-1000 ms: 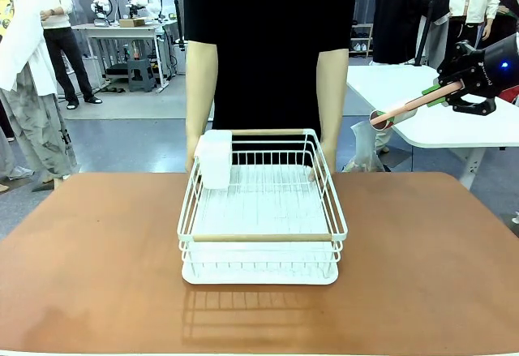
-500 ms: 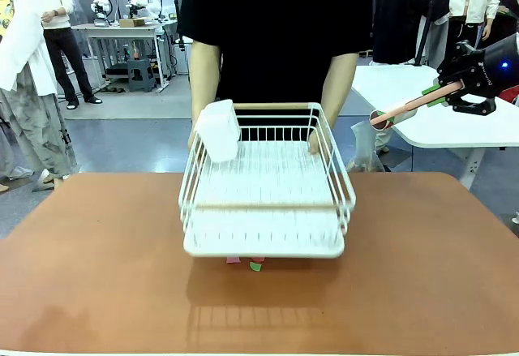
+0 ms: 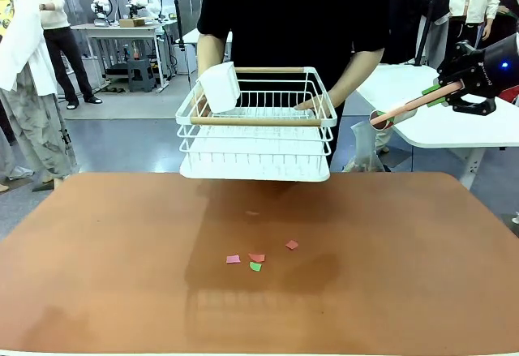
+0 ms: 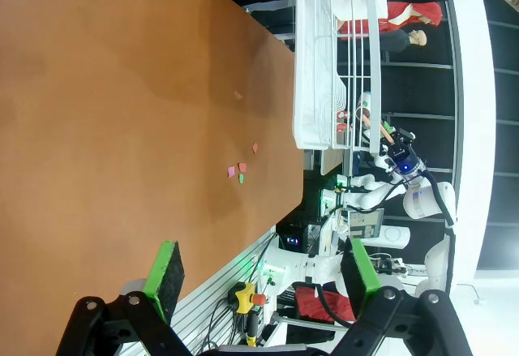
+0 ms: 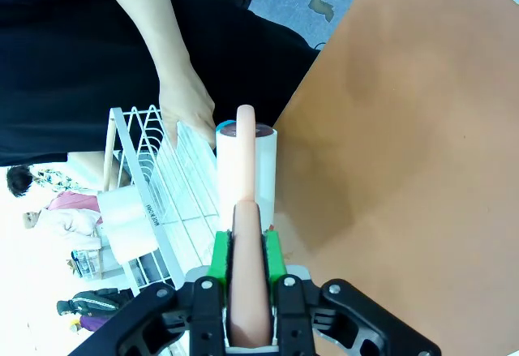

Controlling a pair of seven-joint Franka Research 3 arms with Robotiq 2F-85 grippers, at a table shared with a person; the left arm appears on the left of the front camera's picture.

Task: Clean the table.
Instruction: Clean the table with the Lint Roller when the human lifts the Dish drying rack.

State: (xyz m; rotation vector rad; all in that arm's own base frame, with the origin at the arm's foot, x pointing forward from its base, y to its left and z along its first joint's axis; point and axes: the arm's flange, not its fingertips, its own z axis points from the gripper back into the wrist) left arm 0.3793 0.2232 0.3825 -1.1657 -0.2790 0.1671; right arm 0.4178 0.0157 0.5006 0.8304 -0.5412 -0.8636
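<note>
The reddish-brown table (image 3: pixel 97 275) carries a few small pink, red and green paper scraps (image 3: pixel 256 257) near its middle. Off the table's far right corner, my right gripper (image 3: pixel 454 90) hangs in the air, shut on the pink handle of a lint roller (image 3: pixel 401 113). The right wrist view shows the green pads clamped on that handle (image 5: pixel 246 210), the white roll pointing away from the gripper (image 5: pixel 245 263). In the left wrist view my left gripper (image 4: pixel 263 271) stands open with nothing between its pads, above the table (image 4: pixel 122 129) and well short of the scraps (image 4: pixel 237 169).
A person at the far side holds a white wire dish rack (image 3: pixel 255 129) in both hands, above the table's far edge; a white container (image 3: pixel 219 87) hangs on its corner. A white-topped table (image 3: pixel 454 125) stands at the back right, below the right gripper.
The person has lifted the dish rack off the table and up toward the far edge, uncovering the paper scraps. My right gripper with the roller has not moved.
</note>
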